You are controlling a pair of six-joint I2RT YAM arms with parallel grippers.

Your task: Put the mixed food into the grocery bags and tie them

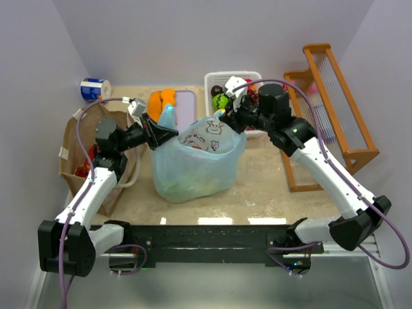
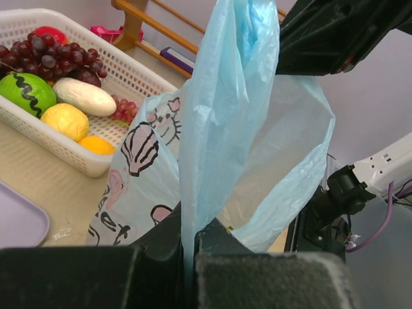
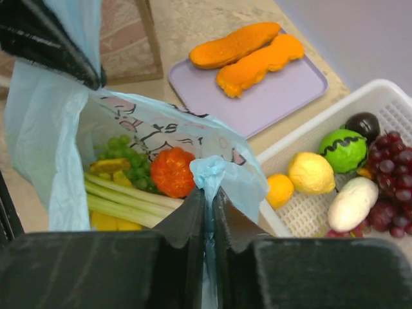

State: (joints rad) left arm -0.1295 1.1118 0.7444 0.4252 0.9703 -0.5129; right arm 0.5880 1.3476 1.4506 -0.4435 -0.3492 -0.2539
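The light-blue grocery bag (image 1: 193, 164) stands open mid-table between my arms. My left gripper (image 1: 161, 133) is shut on its left handle (image 2: 222, 109), the film pinched between the pads (image 2: 190, 226). My right gripper (image 1: 228, 120) is shut on a bunched bit of the right rim (image 3: 215, 172). Inside the bag lie an orange piece (image 3: 172, 171), green grapes (image 3: 122, 161) and celery-like stalks (image 3: 129, 201). More mixed food sits in the white basket (image 3: 322, 120): a lemon (image 3: 311, 172), a green fruit (image 3: 343, 149), a white piece (image 3: 352, 203) and purple grapes (image 3: 393, 167). The brown paper bag (image 1: 80, 151) stands at the left.
A lilac board (image 3: 270, 96) with two orange slabs (image 3: 251, 55) lies behind the blue bag, left of the basket. A wooden rack (image 1: 335, 109) stands at the right. A blue-and-white roll (image 1: 95, 88) sits at the back left corner.
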